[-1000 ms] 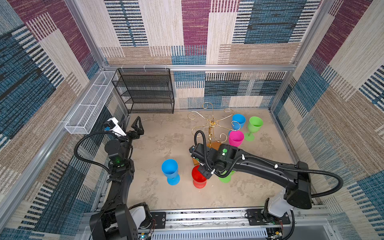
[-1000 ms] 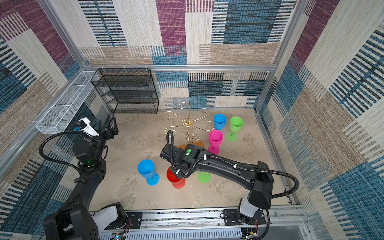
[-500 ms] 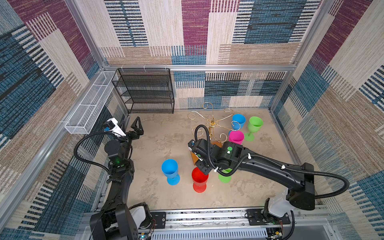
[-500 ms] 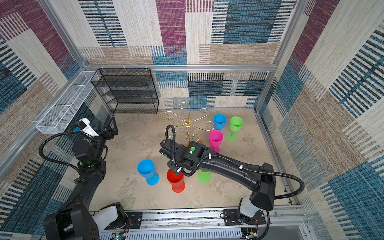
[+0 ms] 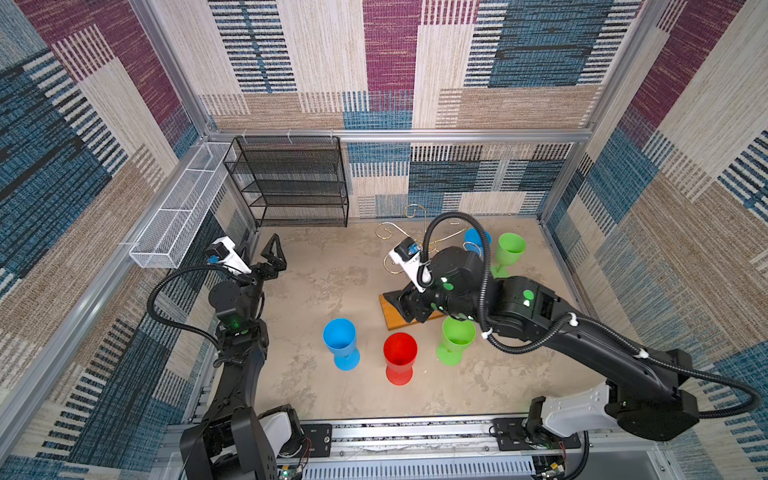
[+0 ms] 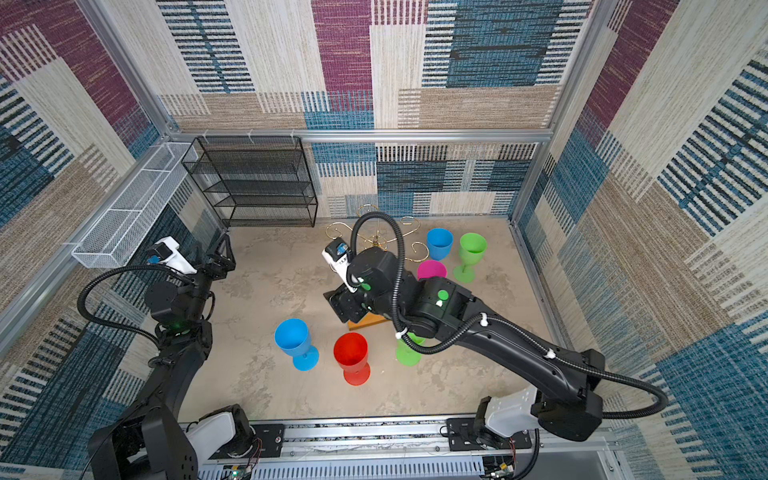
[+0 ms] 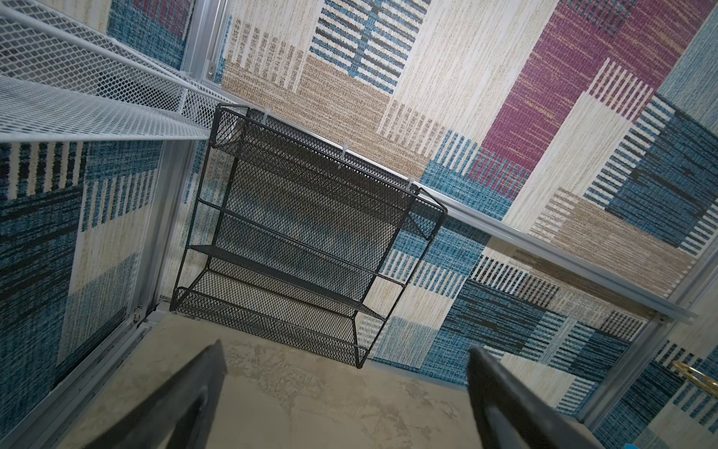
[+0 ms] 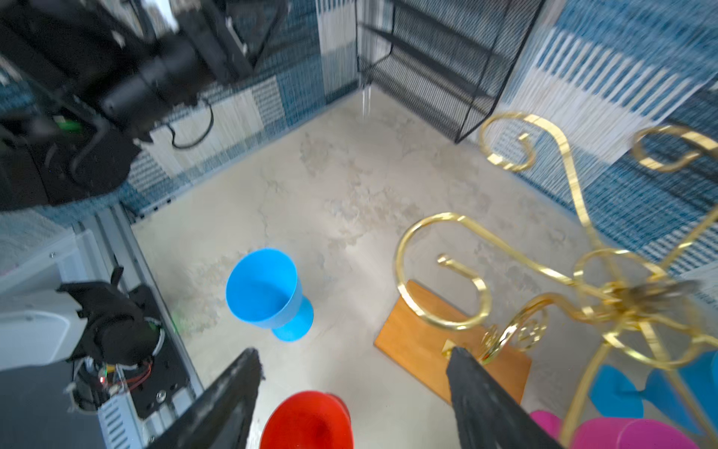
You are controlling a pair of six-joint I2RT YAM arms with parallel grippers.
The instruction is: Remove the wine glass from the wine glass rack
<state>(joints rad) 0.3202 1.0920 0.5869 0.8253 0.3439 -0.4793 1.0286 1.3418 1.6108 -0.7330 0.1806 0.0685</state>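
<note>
Across both top views, a mottled stone-look floor (image 5: 332, 274) carries the wine glass rack (image 5: 392, 318): thin gold wire curled into scrolls above a flat orange wooden slab. Smooth plastic goblets stand upright near it. A red glass (image 5: 400, 351) stands on the floor just in front of the slab, between a blue glass (image 5: 340, 337) and a green glass (image 5: 457, 336). The right gripper (image 5: 401, 307) hangs over the slab, apart from the red glass. The left gripper (image 5: 262, 253) is well away, near a long white mesh basket (image 5: 174, 224).

From the left wrist, the left gripper (image 7: 345, 352) has its jaws wide apart with nothing between them, facing a black mesh shelf (image 7: 303, 233).

From the right wrist, the right gripper (image 8: 354, 353) is spread wide and grips nothing. The red glass (image 8: 307, 421) shows its round rim below, and the wine glass rack (image 8: 412, 334) sits beside one finger.
</note>
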